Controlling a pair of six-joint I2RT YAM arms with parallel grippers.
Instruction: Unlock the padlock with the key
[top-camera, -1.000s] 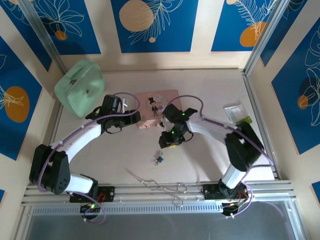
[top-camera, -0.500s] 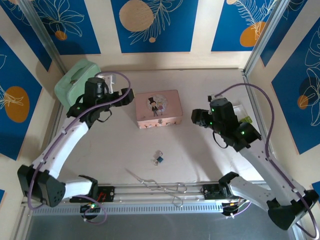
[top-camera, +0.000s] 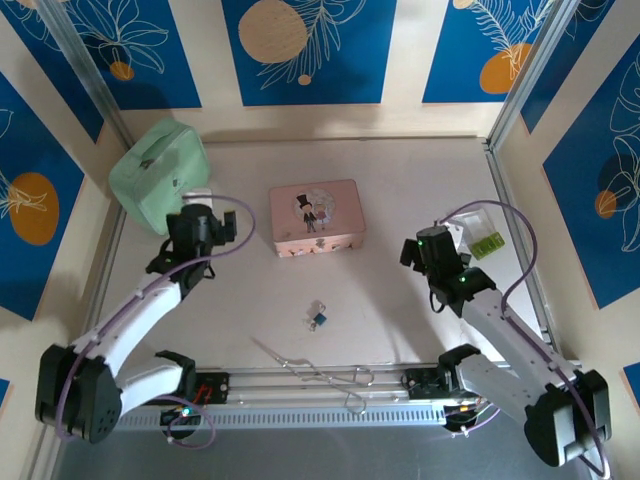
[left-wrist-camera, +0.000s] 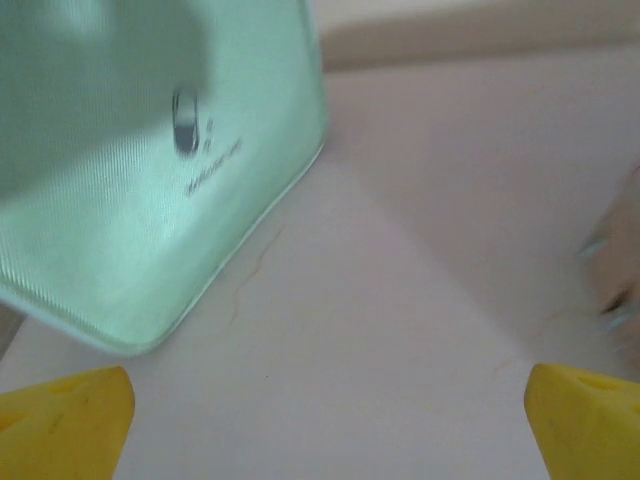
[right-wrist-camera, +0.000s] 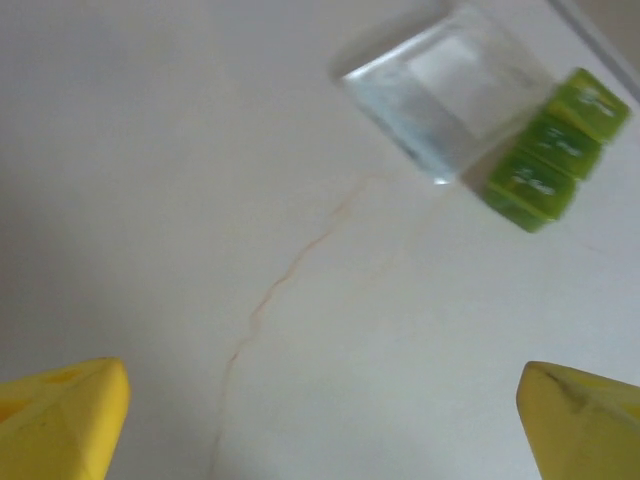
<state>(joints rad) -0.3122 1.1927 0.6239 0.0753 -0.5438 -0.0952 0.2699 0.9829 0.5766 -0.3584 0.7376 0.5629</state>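
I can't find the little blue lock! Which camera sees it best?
The top external view: the padlock lies uncovered between the pink box and the forceps. The left wrist view faces the green case; the right wrist faces a clear tray.

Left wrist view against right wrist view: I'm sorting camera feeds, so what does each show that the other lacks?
Left wrist: a mint-green case, plus a blurred pinkish shape at the right edge. Right wrist: a clear plastic tray beside a green block strip. Both: the pale table top and that arm's own gripper, left gripper and right gripper, yellow fingertips wide apart with nothing between.
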